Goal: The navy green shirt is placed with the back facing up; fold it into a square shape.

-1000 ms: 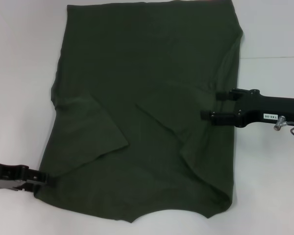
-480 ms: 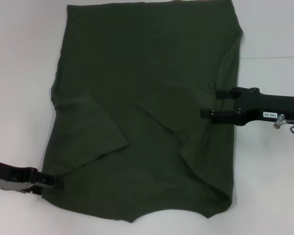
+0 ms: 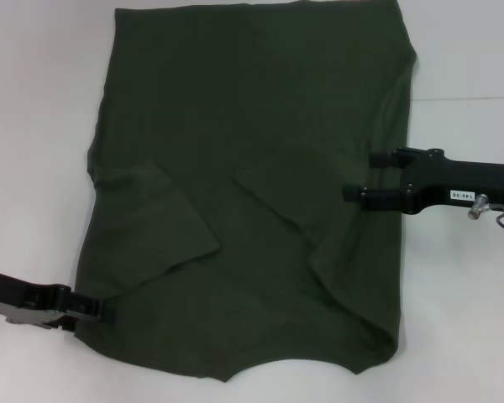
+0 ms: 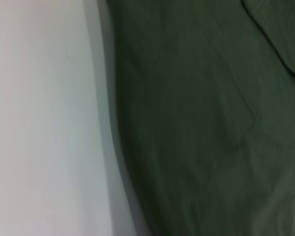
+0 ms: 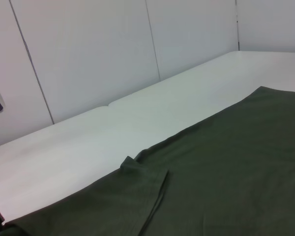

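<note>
The navy green shirt (image 3: 252, 168) lies flat on the white table, back up, with both sleeves folded in over the body. Its cloth also fills the right part of the left wrist view (image 4: 211, 123) and the near part of the right wrist view (image 5: 226, 172). My left gripper (image 3: 101, 311) lies low at the shirt's near left corner, its tips touching the cloth edge. My right gripper (image 3: 363, 175) hovers over the shirt's right side, level with the folded right sleeve. Its two fingers (image 3: 376, 157) stand apart with nothing between them.
The white table (image 3: 462, 319) has bare surface to the left and right of the shirt. White wall panels (image 5: 88, 49) stand behind the table in the right wrist view. The shirt's far hem runs to the top edge of the head view.
My left gripper has slid right to the shirt's near left corner, and that corner has drawn in a little. The right gripper has hardly moved.
</note>
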Controlling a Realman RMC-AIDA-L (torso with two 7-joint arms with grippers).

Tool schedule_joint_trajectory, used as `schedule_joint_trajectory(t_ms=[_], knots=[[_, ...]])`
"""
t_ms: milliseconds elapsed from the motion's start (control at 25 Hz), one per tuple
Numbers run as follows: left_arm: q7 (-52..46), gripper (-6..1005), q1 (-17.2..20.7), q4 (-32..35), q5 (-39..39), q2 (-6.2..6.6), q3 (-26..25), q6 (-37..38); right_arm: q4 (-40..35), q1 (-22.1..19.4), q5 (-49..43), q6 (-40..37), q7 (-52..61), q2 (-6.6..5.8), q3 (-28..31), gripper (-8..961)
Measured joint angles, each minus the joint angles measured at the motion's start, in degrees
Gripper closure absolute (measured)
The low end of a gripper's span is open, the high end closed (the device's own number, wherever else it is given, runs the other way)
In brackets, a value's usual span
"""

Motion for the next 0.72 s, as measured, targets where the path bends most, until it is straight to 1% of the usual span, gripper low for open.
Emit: schedule_joint_trajectory(t_ms=[440,720], knots=[[0.05,251,-0.03,-0.31,0.0,-0.04,0.3,-0.13,0.0,0.01,0.0,-0.01,0.0,0.09,0.0,34],[0.2,369,-0.54,-0.47,0.0,-0.22,0.84,-0.33,0.0,0.01,0.0,-0.01,0.0,0.09,0.05,34]])
